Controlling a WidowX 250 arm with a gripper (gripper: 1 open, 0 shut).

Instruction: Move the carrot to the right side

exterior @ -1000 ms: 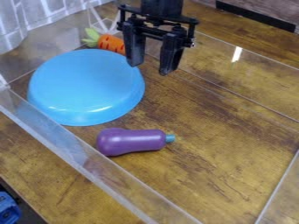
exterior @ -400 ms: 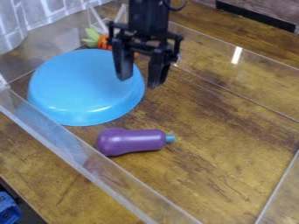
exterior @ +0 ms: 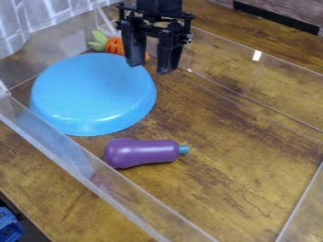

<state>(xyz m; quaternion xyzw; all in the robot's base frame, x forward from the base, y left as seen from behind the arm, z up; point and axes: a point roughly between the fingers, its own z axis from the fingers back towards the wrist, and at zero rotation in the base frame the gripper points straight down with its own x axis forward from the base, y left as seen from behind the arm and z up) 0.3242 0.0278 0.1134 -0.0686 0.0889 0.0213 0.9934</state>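
The small orange carrot (exterior: 111,43) with a green leafy top lies at the far left of the wooden table, just behind the blue round plate (exterior: 91,93). My black gripper (exterior: 151,64) hangs just right of the carrot, its fingers open and empty, partly hiding the carrot's right end. The fingertips are near the plate's far right rim.
A purple eggplant toy with a teal tip (exterior: 145,151) lies in front of the plate. Clear plastic walls (exterior: 76,161) run along the front left and back edges. The wooden table (exterior: 240,123) stretches to the right.
The gripper has moved left and back toward the carrot, from right of the plate to beside the carrot. The carrot, plate and eggplant have not moved.
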